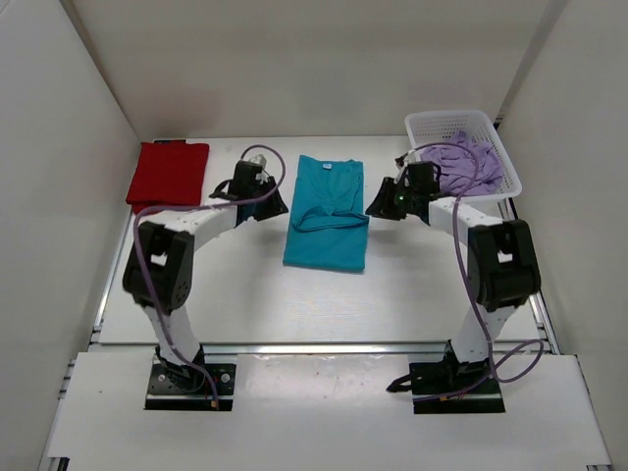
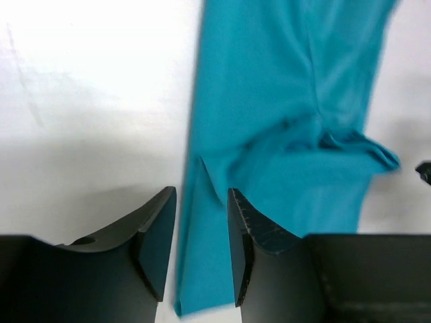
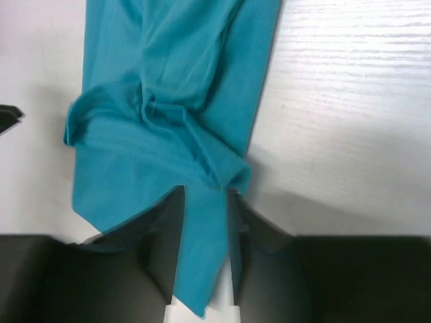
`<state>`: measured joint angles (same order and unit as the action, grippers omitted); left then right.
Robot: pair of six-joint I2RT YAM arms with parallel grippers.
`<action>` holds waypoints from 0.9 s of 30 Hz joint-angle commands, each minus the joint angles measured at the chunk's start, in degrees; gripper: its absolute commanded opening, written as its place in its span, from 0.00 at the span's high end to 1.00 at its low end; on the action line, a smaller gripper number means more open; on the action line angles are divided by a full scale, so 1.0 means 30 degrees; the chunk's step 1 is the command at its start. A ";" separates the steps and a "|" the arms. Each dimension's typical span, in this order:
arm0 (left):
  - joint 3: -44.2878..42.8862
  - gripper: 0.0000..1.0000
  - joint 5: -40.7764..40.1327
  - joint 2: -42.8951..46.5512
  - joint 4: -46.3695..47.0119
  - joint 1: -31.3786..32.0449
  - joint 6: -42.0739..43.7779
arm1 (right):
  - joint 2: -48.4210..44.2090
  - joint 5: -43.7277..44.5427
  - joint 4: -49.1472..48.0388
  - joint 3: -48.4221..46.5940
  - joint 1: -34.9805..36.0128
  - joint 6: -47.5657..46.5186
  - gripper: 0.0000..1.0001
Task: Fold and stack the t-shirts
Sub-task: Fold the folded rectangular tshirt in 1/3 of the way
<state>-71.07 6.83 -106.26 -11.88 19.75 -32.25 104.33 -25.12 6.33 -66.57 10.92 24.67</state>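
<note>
Top external view: teal shirt [image 1: 327, 211] lies flat on the table [image 1: 412, 285] between the two end effectors, its long axis running away from the bases. Left end effector [image 1: 275, 203] hangs just beside its left edge, jaws parted, holding nothing. Right end effector [image 1: 385, 204] is at the opposite edge, partly open with nothing in the gap. Both arms look equally near.

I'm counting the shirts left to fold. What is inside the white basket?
A crumpled lavender t-shirt lies in the white basket. A robot cable crosses over it. Whether anything lies under that shirt cannot be seen, because the cloth covers whatever is beneath it.
</note>
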 commanded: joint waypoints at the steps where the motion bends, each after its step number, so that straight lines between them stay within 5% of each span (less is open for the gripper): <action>1: 0.2991 0.53 -0.0198 0.3478 0.1871 0.1556 -0.0350 | -0.3218 0.1340 -0.1429 0.1992 0.1102 -0.0080 0.84; 3: 0.5189 0.53 0.0212 0.4536 0.3720 0.2348 -0.0906 | -0.3517 0.1635 -0.2452 0.3114 0.2128 0.0011 0.99; 10: 0.7514 0.58 0.0361 0.2695 0.5834 0.3525 -0.1934 | 0.0284 0.1343 -0.1728 -0.0103 0.4973 -0.1132 1.00; 19: 1.1087 0.60 0.0710 0.4040 0.7914 0.3466 -0.2784 | 0.3596 0.2046 -0.1816 -0.2652 0.6117 -0.1045 1.00; 27: 1.1852 0.59 0.1121 0.4599 0.8822 0.3963 -0.3254 | 0.2871 0.2427 -0.2927 -0.0727 0.6818 -0.0432 1.00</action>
<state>-36.84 8.84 -93.82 14.83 30.59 -41.43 115.81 -19.62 1.34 -71.44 29.85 22.59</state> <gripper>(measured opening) 0.407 0.004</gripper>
